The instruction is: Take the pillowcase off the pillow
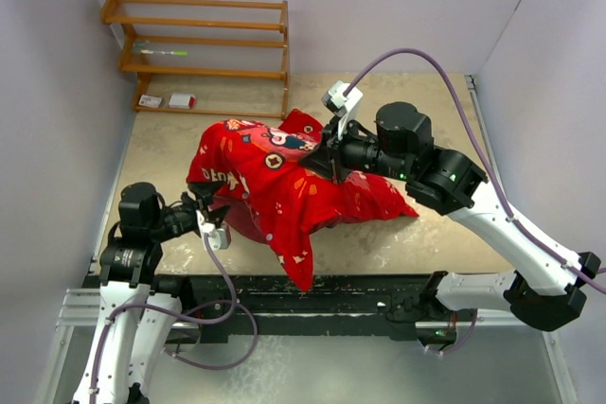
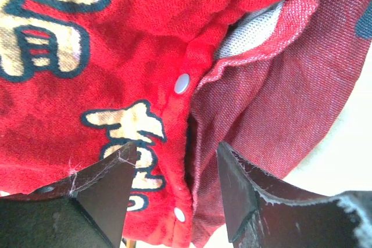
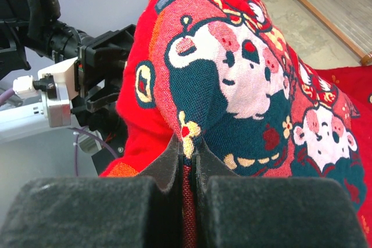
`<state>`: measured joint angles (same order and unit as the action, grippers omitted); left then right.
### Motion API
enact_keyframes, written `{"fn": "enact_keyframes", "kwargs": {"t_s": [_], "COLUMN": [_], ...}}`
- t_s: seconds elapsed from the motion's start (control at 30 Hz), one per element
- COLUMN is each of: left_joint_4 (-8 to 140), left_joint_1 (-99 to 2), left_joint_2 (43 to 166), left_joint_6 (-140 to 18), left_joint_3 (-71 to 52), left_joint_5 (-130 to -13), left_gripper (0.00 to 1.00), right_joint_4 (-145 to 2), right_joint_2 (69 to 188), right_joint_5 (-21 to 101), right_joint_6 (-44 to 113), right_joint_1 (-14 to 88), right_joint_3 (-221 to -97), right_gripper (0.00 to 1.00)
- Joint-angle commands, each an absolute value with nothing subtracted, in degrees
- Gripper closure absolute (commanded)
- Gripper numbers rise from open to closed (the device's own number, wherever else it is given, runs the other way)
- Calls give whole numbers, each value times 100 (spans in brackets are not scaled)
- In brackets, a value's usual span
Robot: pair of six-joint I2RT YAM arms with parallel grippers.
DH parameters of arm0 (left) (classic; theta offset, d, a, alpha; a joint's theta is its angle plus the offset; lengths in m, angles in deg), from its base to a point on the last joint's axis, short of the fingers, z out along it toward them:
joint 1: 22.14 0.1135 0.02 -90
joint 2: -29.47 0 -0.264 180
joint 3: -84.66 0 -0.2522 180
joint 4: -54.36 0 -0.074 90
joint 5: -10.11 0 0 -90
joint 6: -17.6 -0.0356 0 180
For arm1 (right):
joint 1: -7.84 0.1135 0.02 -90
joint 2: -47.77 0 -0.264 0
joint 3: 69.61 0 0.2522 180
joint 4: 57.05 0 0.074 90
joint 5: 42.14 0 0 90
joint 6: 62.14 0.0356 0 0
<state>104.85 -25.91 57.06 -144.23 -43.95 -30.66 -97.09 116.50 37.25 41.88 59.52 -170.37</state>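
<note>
The red pillowcase (image 1: 284, 182) with cartoon faces and white lettering hangs rumpled over the middle of the table. My right gripper (image 1: 329, 160) is shut on a fold of it (image 3: 192, 143) near its middle. My left gripper (image 1: 210, 215) is open at the case's left end. Its fingers (image 2: 241, 190) straddle the snap-button opening edge (image 2: 183, 85). The paler reddish inside (image 2: 279, 91) shows there. A sliver of pale fabric (image 2: 250, 30), which may be the pillow, peeks through the opening. The rest of the pillow is hidden inside the case.
A wooden shelf rack (image 1: 204, 49) stands at the back left, with a small red-and-white box (image 1: 182, 100) and a card on its bottom board. White walls close in on the left and right. The table's dark front rail (image 1: 312, 295) runs along the near edge.
</note>
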Motion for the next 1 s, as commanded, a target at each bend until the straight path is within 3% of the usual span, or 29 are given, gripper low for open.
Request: {"fn": "enact_keyframes", "kwargs": {"t_s": [0.0, 0.17, 0.27, 0.53, 0.97], "left_joint_4": [10591, 9736, 9940, 9921, 7435], "left_joint_1": [-2574, -2575, -2574, -2574, -2574], "left_joint_2": [5743, 5678, 5792, 5759, 5758], "left_joint_6": [-14560, -14063, -14113, -14719, -12997], "left_joint_3": [-4207, -4411, -4269, -4749, -5272], "left_joint_5": [-2970, -3326, -3201, -3347, -3951], "left_gripper": [40, 47, 49, 47, 73], "right_joint_4": [-8557, -8496, -8505, -8437, -8158], "right_joint_2": [11427, 11420, 11409, 11420, 11380], "right_joint_5": [3389, 3271, 3257, 3227, 3160], "right_joint_6": [4317, 4390, 4414, 4509, 4734], "right_joint_1": [5952, 5952, 5952, 5952, 5952], "right_joint_3": [-17558, -17497, -17487, -17541, -17316], "right_gripper": [100, 100, 100, 100, 100]}}
